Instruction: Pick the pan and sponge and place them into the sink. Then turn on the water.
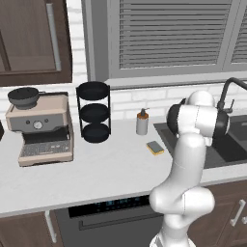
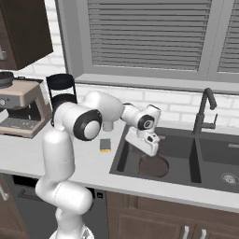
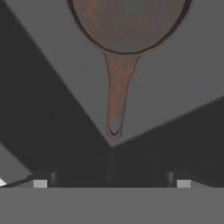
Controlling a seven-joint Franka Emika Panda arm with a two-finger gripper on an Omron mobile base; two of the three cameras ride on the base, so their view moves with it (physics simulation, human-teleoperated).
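A white robot arm reaches over the left basin of the dark grey double-basin sink, its gripper hanging just above the dark brown pan with jaws spread wide and nothing between them. The pan lies flat on the floor of that left basin; from the hand view, its short handle, ending in a small hole, points toward a corner of the basin, clear of the fingertips. The small sponge, grey-green on top with a yellow layer beneath, rests on the white tabletop just beside the sink's left edge. The tall black faucet stands behind the divider between the two basins. Farther left along the tabletop are a tan-capped soap bottle, a black three-tier rack and an espresso machine with a dark grey bowl on top, below a window with closed blinds.
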